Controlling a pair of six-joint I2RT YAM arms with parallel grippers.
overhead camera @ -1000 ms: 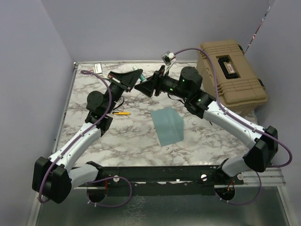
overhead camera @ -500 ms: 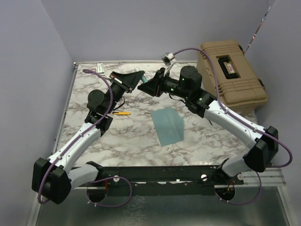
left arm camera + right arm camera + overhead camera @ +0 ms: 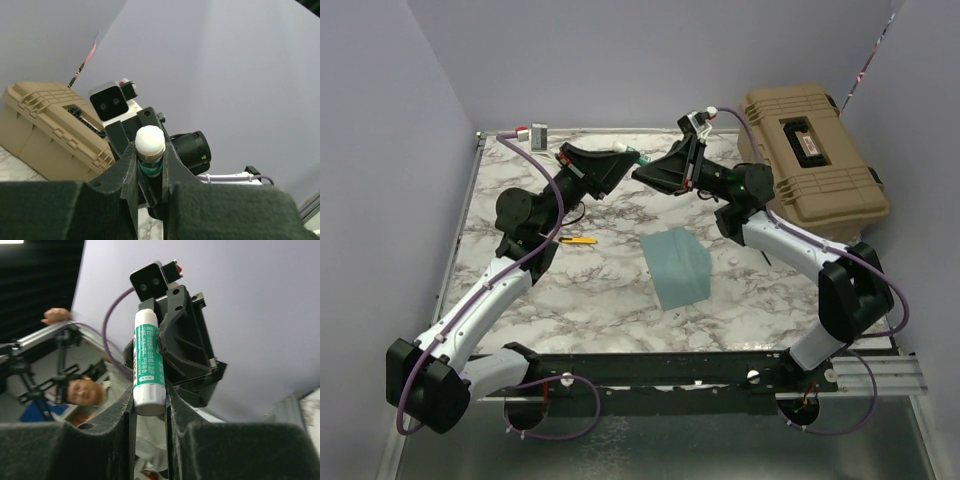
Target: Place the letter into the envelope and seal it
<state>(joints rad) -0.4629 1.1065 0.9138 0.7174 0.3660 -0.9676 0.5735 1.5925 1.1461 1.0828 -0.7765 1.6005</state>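
The marbled worktop (image 3: 600, 290) lies below both raised pincers. A tan case (image 3: 815, 160) sits just right of the right pincer (image 3: 650, 172). The envelope (image 3: 677, 265) lies flat on the worktop, below the two pincers and nearer the arm bases, touched by neither. The left pincer (image 3: 623, 160) faces the right one tip to tip. Both are narrowed onto one glue stick (image 3: 148, 362): the left clamps its white-tipped end, the right its green-labelled body. Below the left pincer, on the worktop, lies a small yellow thing (image 3: 578, 240), perhaps a pen.
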